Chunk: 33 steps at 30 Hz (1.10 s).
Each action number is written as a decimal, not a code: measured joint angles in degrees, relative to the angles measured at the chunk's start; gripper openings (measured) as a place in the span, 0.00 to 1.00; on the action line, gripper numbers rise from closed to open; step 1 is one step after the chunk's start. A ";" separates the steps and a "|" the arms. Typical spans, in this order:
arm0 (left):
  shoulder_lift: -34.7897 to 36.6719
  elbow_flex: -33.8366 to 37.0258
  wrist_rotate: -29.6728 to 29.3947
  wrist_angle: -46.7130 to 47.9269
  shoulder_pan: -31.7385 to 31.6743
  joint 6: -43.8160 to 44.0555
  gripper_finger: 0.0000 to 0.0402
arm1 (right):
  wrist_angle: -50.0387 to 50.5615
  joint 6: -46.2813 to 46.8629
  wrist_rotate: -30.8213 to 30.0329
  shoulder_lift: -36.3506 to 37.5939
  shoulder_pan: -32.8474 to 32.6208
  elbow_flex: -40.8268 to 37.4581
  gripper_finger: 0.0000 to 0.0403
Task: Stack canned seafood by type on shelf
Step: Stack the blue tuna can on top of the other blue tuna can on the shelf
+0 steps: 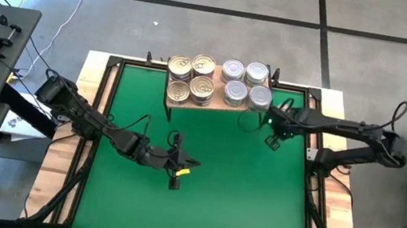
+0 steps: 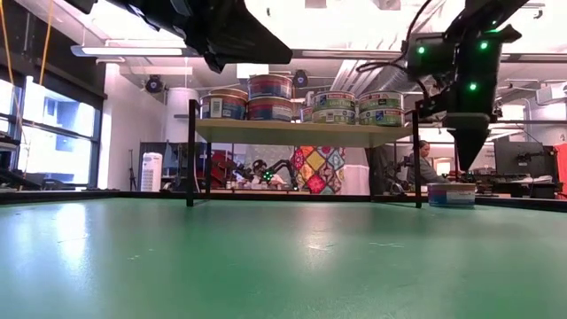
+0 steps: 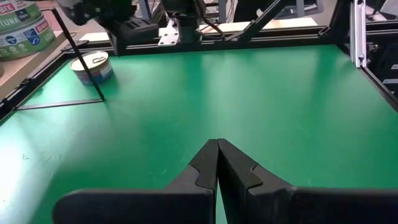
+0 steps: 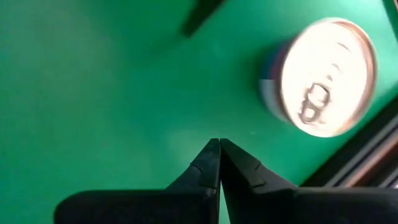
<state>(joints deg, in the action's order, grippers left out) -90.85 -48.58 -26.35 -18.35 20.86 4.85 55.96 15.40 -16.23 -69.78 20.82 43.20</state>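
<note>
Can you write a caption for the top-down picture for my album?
Gold-lidded and silver-lidded tins stacked on the shelf, both pincers shut above the green table.

**Gold and silver lids over a green table**

The table (image 1: 202,178) top is plain green inside a black frame. The shelf (image 2: 301,133) is light wood on black legs. Four tins (image 1: 191,78) on it have gold-toned lids; four others (image 1: 245,84) are silver. A lone tin (image 4: 323,78) on the table has a silver lid and blue-and-white side. Both arms are dark, the left gripper (image 1: 175,176) marked yellow.
</note>
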 joint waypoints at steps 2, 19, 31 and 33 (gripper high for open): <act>0.00 0.00 0.00 0.20 0.02 0.13 0.00 | 0.08 0.48 -0.46 0.00 -3.32 0.00 0.00; 1.18 7.38 -19.36 32.71 0.29 36.28 0.00 | -12.74 16.35 -19.01 0.00 -12.08 -4.48 0.00; 1.16 21.89 -25.95 8.99 -9.64 30.70 0.00 | -43.30 5.68 -14.72 -0.02 -9.18 -16.28 0.00; 1.16 22.48 -26.28 8.11 -11.82 29.54 0.00 | -45.46 5.13 -14.53 -0.02 -9.16 -16.79 0.00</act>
<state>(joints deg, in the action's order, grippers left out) -89.69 -26.10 -52.63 -10.24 9.04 34.39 10.50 20.53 -30.75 -69.80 11.66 26.42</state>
